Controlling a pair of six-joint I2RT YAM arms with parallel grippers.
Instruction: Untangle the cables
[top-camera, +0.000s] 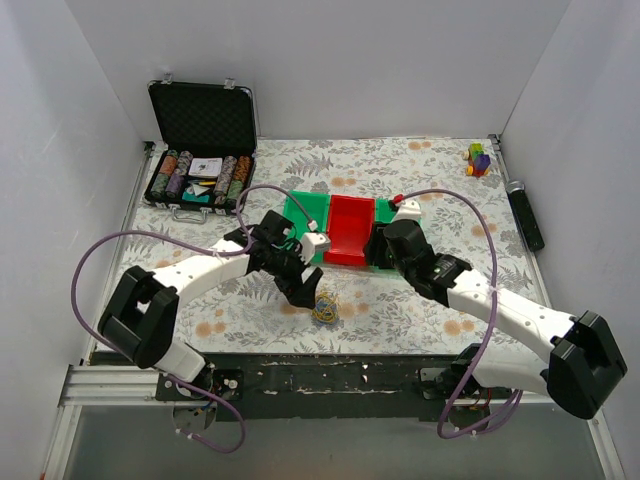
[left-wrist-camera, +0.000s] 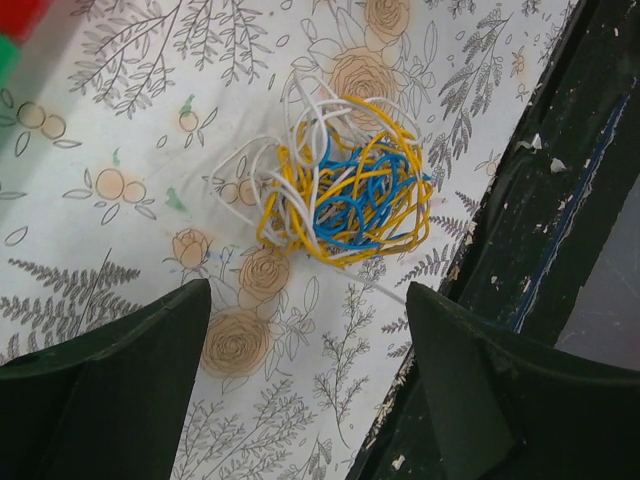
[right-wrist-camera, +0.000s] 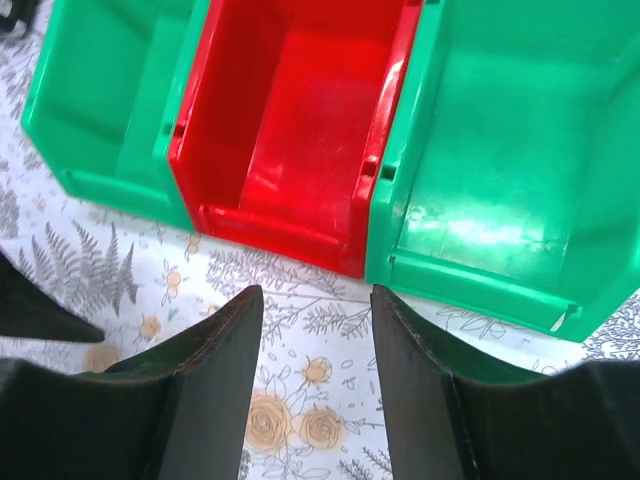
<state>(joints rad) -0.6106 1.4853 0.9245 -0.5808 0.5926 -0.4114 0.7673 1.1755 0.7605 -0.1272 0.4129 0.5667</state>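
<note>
A tangled ball of yellow, blue and white cables (left-wrist-camera: 340, 190) lies on the floral tablecloth near the front edge; it also shows in the top view (top-camera: 325, 308). My left gripper (left-wrist-camera: 305, 310) is open and empty, its jaws wide apart just short of the ball; in the top view it (top-camera: 303, 293) sits to the left of the ball. My right gripper (right-wrist-camera: 315, 305) is open and empty, hovering over the cloth in front of the red bin (right-wrist-camera: 295, 130); in the top view it (top-camera: 380, 245) is beside the bins.
A red bin (top-camera: 350, 230) stands between two green bins (right-wrist-camera: 520, 150) at the table's middle. An open case of poker chips (top-camera: 200, 175) is at the back left, a small coloured toy (top-camera: 479, 158) and a large black cylinder (top-camera: 526, 215) at the back right. The table's dark front rail (left-wrist-camera: 540, 230) runs beside the cables.
</note>
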